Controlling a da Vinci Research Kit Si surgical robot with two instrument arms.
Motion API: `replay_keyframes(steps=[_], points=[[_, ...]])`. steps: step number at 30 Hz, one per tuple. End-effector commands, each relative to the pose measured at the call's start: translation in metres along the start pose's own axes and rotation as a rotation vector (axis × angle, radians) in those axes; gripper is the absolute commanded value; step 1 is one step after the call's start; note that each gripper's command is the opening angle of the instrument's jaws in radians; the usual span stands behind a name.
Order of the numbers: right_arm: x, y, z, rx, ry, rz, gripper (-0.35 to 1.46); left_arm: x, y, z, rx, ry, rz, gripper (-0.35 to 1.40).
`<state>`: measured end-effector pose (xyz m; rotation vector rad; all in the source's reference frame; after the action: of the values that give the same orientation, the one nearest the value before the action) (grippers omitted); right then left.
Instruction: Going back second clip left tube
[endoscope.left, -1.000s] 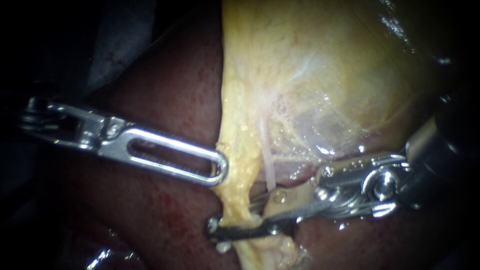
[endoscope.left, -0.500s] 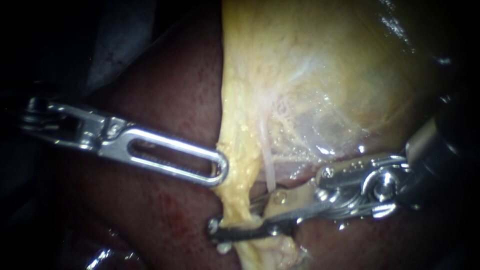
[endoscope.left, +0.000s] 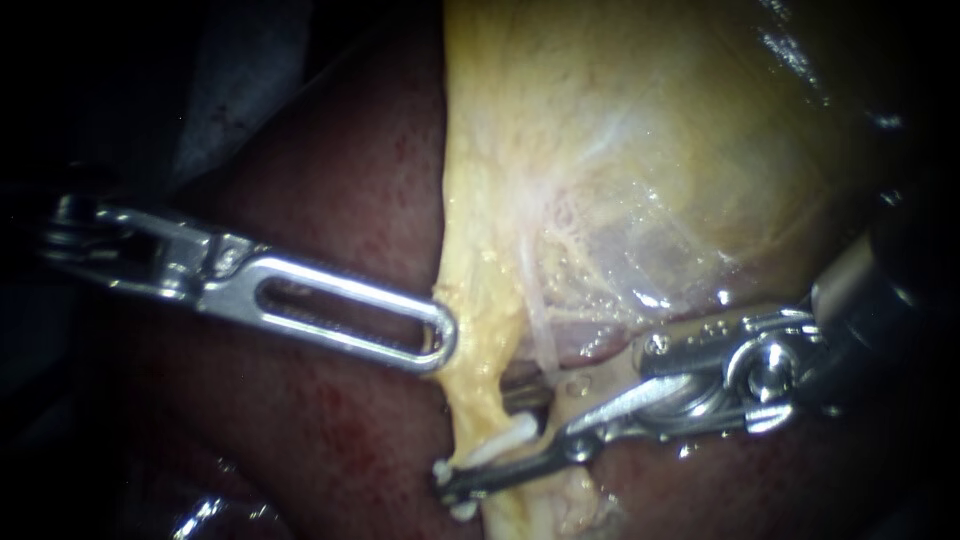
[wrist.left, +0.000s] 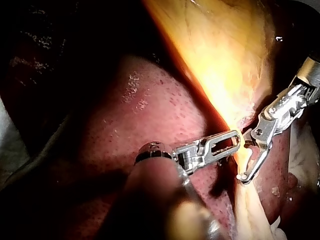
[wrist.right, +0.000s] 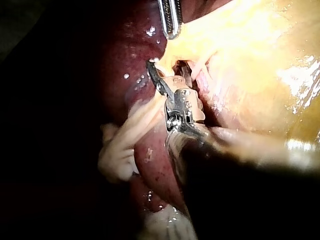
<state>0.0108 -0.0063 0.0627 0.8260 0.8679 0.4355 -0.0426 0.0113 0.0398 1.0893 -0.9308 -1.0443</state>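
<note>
The yellow left tube (endoscope.left: 478, 385) hangs down from the gallbladder (endoscope.left: 650, 130). A white clip (endoscope.left: 500, 438) lies across the tube low down. My right instrument (endoscope.left: 476, 442) comes in from the right with its jaws open astride the tube at the clip: the lower jaw runs under the clip and the upper one lies partly behind the tube. My left instrument (endoscope.left: 440, 338) has a slotted jaw and is shut on the tube's left edge, above the clip. The left wrist view shows its jaws (wrist.left: 239, 139) at the tube, with the right instrument (wrist.left: 246, 161) just beyond.
Dark red liver (endoscope.left: 330, 200) lies under and to the left of the tube. A thin pale strand (endoscope.left: 540, 335) runs down just right of the tube. In the right wrist view, pale loose tissue (wrist.right: 120, 145) lies beside the right instrument (wrist.right: 167, 70).
My right instrument's jaws, shut around the tube before, have opened and a white clip now shows on the tube. The left instrument has held still.
</note>
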Motion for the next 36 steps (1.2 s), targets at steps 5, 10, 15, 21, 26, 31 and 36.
replay_keyframes(steps=[5, 10, 15, 21, 26, 31, 36], points=[[0.0006, 0.0000, 0.0008, -0.004, 0.002, -0.009, 0.53, 0.0000, 0.0000, 0.0000, 0.000, 0.000, -0.006, -0.35], [0.0013, -0.0001, 0.0021, -0.009, 0.007, -0.011, 0.52, 0.0000, 0.0000, 0.0000, 0.000, 0.000, -0.006, -0.35], [0.0014, 0.0000, 0.0027, -0.012, 0.008, -0.012, 0.50, 0.0000, 0.0000, 0.0000, 0.000, 0.000, -0.006, -0.35], [0.0007, 0.0001, 0.0013, -0.006, 0.006, -0.014, 0.50, 0.0000, 0.0000, 0.0000, 0.000, 0.000, -0.006, -0.35], [0.0004, 0.0002, -0.0009, -0.013, 0.015, -0.013, 0.50, 0.0000, 0.0000, 0.0000, 0.000, 0.001, -0.006, -0.35], [0.0006, 0.0003, -0.0040, -0.028, 0.032, -0.011, 0.50, -0.0001, 0.0001, 0.0000, 0.000, 0.001, -0.006, -0.35], [0.0011, 0.0001, -0.0080, -0.043, 0.057, -0.009, 0.50, -0.0001, 0.0001, 0.0000, 0.000, 0.001, -0.005, -0.35]])
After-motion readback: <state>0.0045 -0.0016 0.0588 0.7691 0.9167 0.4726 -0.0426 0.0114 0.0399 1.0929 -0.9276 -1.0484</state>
